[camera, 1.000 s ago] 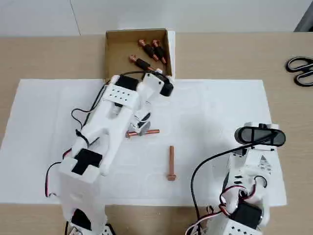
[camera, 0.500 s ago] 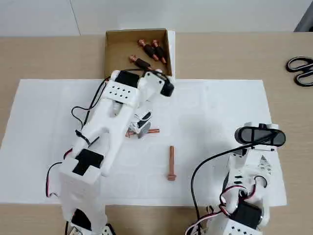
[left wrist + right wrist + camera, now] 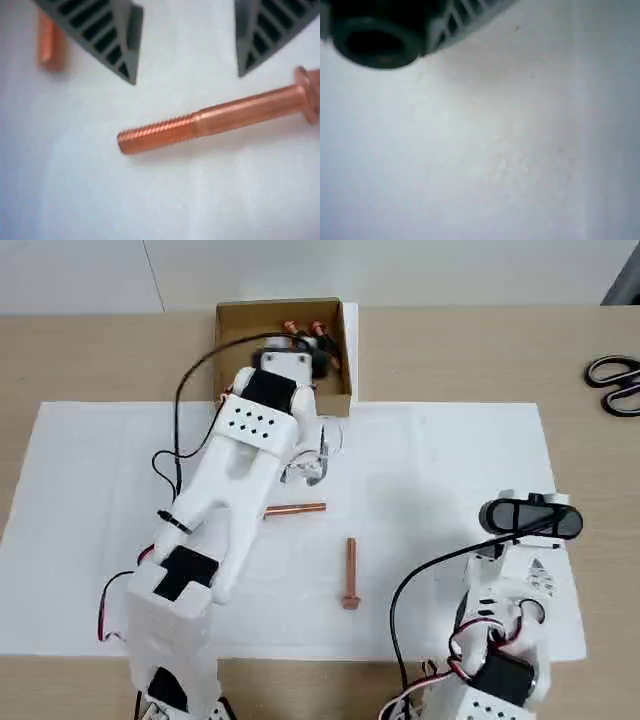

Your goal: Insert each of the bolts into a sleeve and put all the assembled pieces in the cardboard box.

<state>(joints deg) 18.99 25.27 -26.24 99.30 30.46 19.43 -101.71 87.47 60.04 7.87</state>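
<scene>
**Cardboard box** (image 3: 232,350): set at the upper centre of the high view, on the bare wooden table (image 3: 90,350), touching the far edge of the paper sheet. Assembled pieces (image 3: 327,343), copper bolts in dark sleeves, are seen inside near its right wall. Part of the interior is covered by the left arm.

**Paper sheet** (image 3: 450,460): white, spread across the middle of the table.

**Loose bolt, horizontal** (image 3: 296,509): laid flat on the sheet, left of centre, with no sleeve on it. In the left wrist view its threaded end and flanged head are both shown.

**Loose bolt, vertical** (image 3: 350,573): laid flat on the sheet, below and right of the first, head toward the lower edge. The two are kept apart.

**Left gripper** (image 3: 312,458): held over the sheet between the box and the horizontal bolt. The jaws are spread wide and nothing is gripped.

**Right gripper** (image 3: 530,517): placed at the lower right, over the sheet. A dark hollow cylinder (image 3: 375,42) is seen end-on, held between its jaws.

**Scissors** (image 3: 612,382): laid at the right edge, on the table.
</scene>
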